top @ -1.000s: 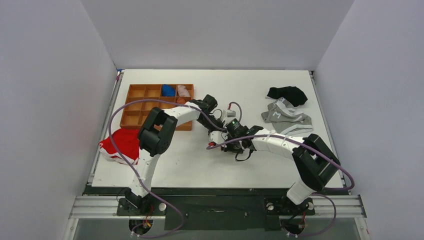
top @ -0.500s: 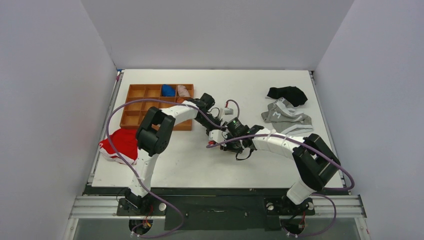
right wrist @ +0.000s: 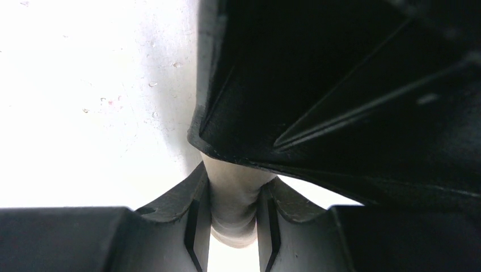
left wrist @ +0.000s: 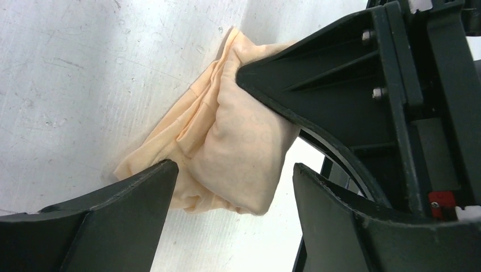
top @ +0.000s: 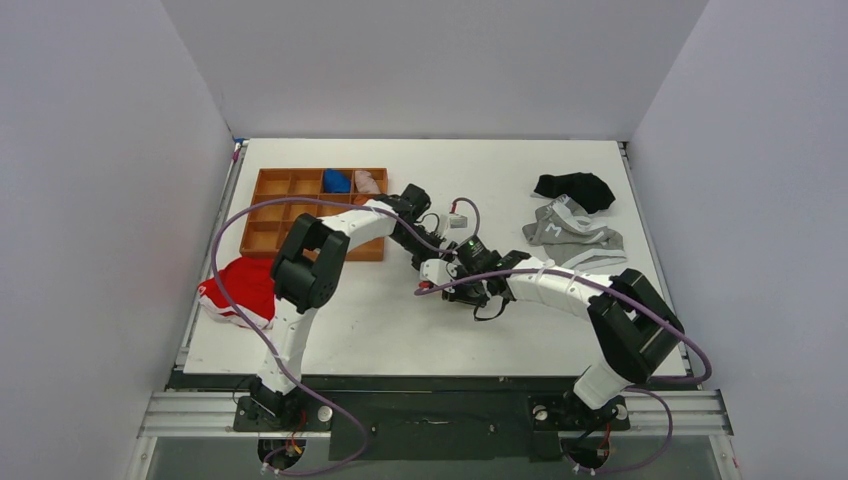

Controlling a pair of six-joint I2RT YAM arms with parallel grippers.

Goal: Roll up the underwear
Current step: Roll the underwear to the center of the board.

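One underwear (left wrist: pixel 238 153), left tool (left wrist: pixel 232 175), right tool (right wrist: pixel 233 192)

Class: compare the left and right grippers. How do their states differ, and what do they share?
The left gripper is open, fingers spread either side of the underwear; the right gripper is shut, pinching it. The left straddles the thick part; the right holds a narrow fold. Both meet at the same cream garment.
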